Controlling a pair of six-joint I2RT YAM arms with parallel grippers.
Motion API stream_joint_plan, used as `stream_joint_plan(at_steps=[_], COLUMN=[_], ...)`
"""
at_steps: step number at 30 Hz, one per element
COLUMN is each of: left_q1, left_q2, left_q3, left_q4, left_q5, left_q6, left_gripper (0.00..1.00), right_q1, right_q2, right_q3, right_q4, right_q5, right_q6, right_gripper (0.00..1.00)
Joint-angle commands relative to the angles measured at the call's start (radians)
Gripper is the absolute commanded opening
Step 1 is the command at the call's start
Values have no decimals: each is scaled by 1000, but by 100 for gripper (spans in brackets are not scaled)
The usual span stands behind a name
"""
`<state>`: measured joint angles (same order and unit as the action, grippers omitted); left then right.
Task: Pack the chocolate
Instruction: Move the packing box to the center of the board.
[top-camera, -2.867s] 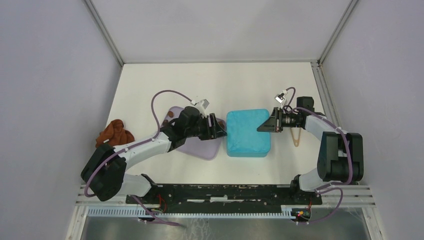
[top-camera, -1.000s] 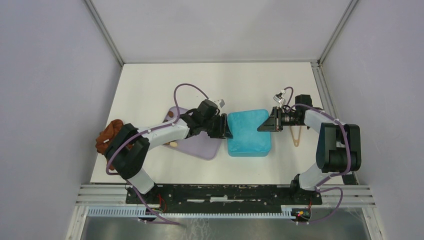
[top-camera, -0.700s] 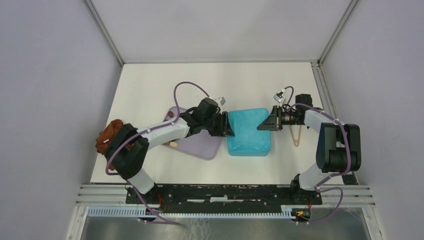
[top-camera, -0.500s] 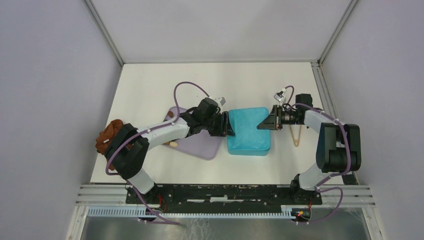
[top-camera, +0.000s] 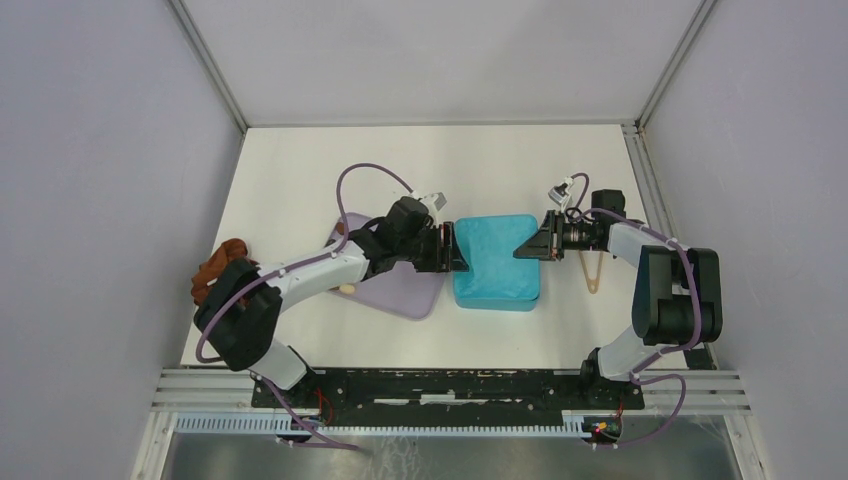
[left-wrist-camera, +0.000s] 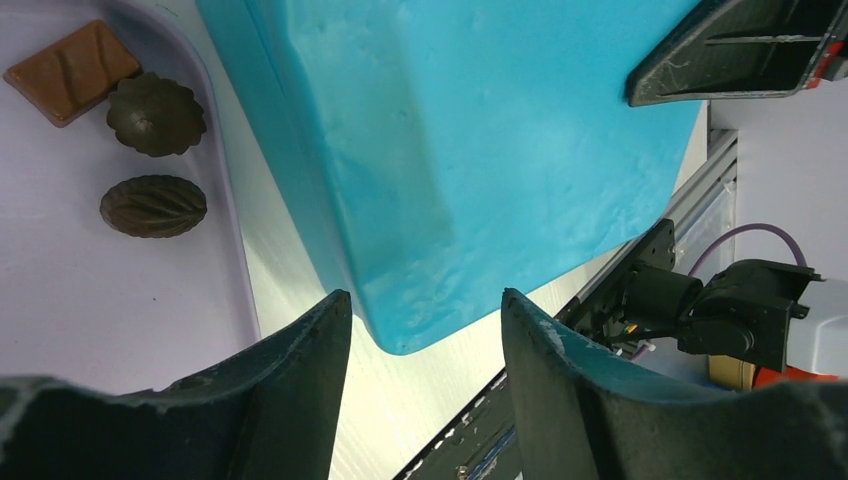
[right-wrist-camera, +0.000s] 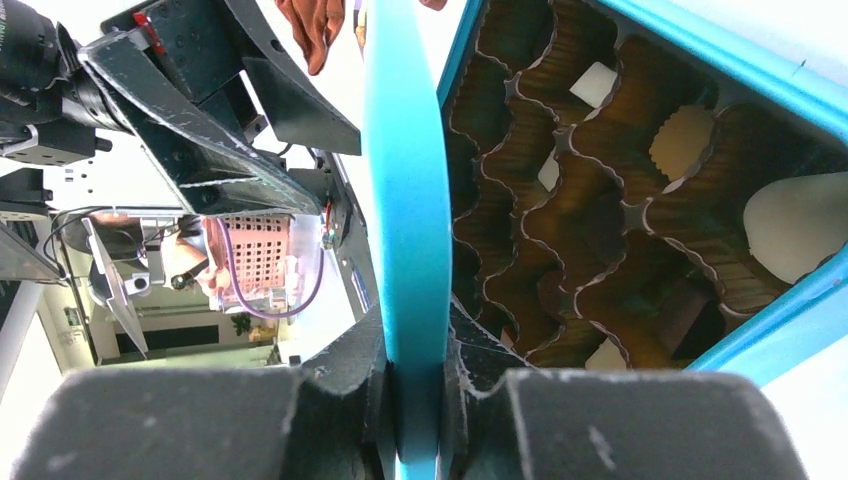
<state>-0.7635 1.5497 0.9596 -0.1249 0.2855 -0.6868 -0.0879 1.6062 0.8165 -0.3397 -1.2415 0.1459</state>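
The teal box (top-camera: 495, 262) stands mid-table. My right gripper (right-wrist-camera: 412, 370) is shut on its lid (right-wrist-camera: 405, 200), seen edge-on and lifted off the base. Beneath it, brown paper cups hold white and cream chocolate pieces (right-wrist-camera: 680, 140). My left gripper (left-wrist-camera: 425, 300) is open at the box's left near corner, with nothing between its fingers. On the lavender tray (left-wrist-camera: 60, 290) lie a mid-brown rectangular chocolate (left-wrist-camera: 72, 72), a dark round one (left-wrist-camera: 157, 115) and a dark oval one (left-wrist-camera: 153, 205). From above, the left gripper (top-camera: 450, 250) and right gripper (top-camera: 530, 248) face each other across the lid.
A rust-brown cloth lump (top-camera: 222, 265) lies at the table's left edge. Wooden tongs (top-camera: 594, 272) rest to the right of the box. The lavender tray (top-camera: 400, 295) sits against the box's left side, a cream piece (top-camera: 347, 289) on it. Grey walls enclose the table.
My left gripper's jaws have narrowed slightly beside the box, and the left arm's elbow has swung a little nearer. The right gripper has kept still on the lid.
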Motion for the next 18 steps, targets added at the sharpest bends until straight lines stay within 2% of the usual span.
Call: stream_joint_plan(at_steps=[1, 18], left_q1=[-3, -4], left_q2=[-57, -85], left_q3=[-15, -47], left_q4=[46, 59], left_q5=[-18, -19], left_q6=[32, 30], left_gripper=[64, 65], right_q1=[-9, -17], right_q2=[-16, -17], right_q3=[-13, -19], right_q4=[79, 88], right_q5=[-41, -39], right_q6=[37, 49], right_gripper=[10, 8])
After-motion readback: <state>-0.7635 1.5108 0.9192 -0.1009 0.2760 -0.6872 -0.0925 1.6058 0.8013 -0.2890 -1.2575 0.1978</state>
